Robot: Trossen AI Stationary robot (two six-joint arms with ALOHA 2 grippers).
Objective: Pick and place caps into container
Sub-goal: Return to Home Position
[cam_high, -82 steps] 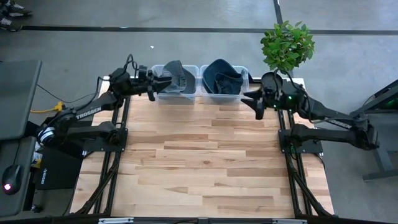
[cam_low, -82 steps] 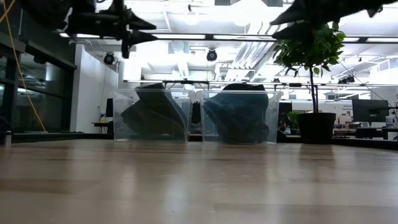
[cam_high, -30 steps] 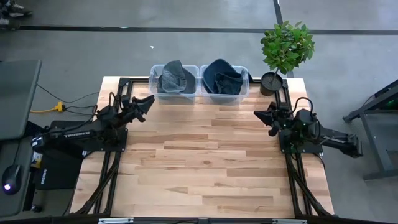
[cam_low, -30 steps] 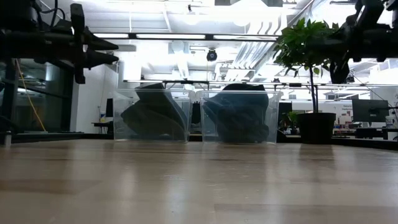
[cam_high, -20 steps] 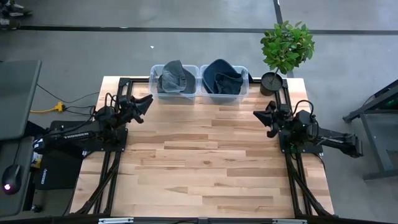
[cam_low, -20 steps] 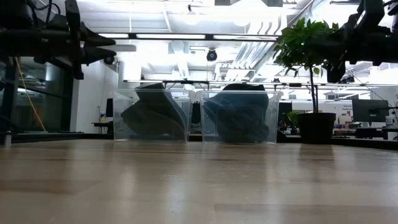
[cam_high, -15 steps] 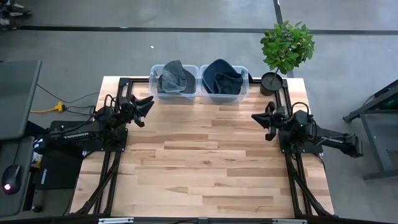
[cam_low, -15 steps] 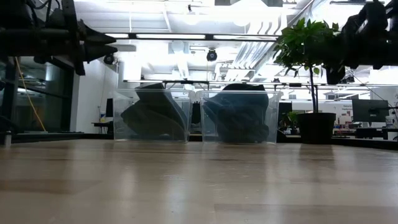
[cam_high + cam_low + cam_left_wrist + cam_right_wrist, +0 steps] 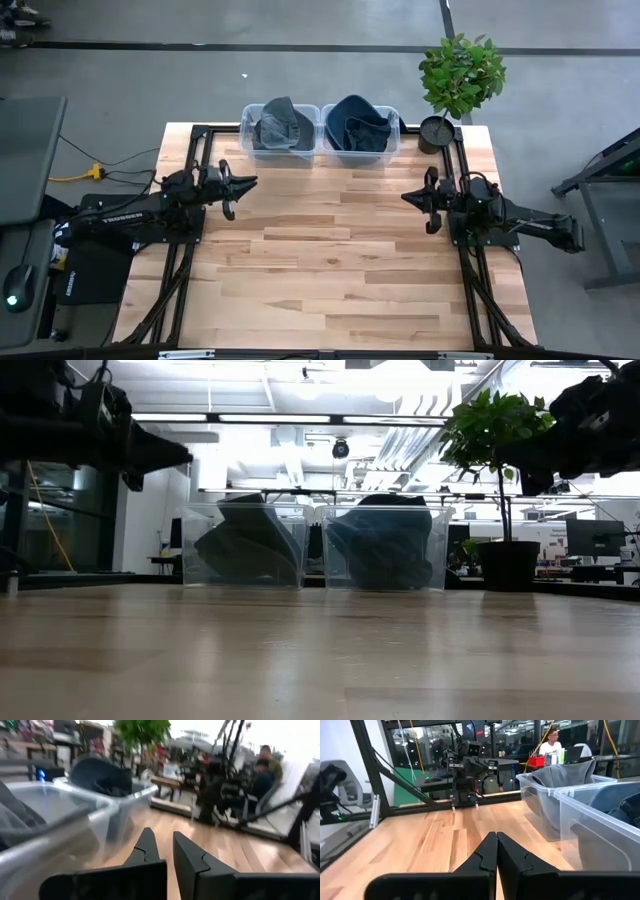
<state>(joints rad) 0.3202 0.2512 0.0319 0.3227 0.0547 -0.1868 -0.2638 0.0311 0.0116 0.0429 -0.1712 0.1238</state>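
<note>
Two clear containers stand side by side at the table's far edge. The left container (image 9: pixel 280 131) holds faded grey-blue caps (image 9: pixel 283 122). The right container (image 9: pixel 361 130) holds darker blue caps (image 9: pixel 360 125). Both heaps rise above the rims and show through the walls in the low view (image 9: pixel 250 545) (image 9: pixel 385 547). My left gripper (image 9: pixel 247 182) hangs shut over the table's left side, pointing level toward the right, with nothing in it (image 9: pixel 162 834). My right gripper (image 9: pixel 408 197) hangs shut over the right side, pointing left, also bare (image 9: pixel 496 836).
A potted plant (image 9: pixel 460 75) stands at the far right corner beside the right container. Black frame rails (image 9: pixel 197 165) run along the table's left and right edges. Bare wooden tabletop (image 9: pixel 330 260) lies between the arms and toward the near edge. People sit in the room beyond (image 9: pixel 551 740).
My left gripper has swung from pointing toward the far right to pointing level at the table's right edge. It has also rolled about its own line and shut. My right gripper has rolled too and sunk a little, and shut. The caps and containers have kept still.
</note>
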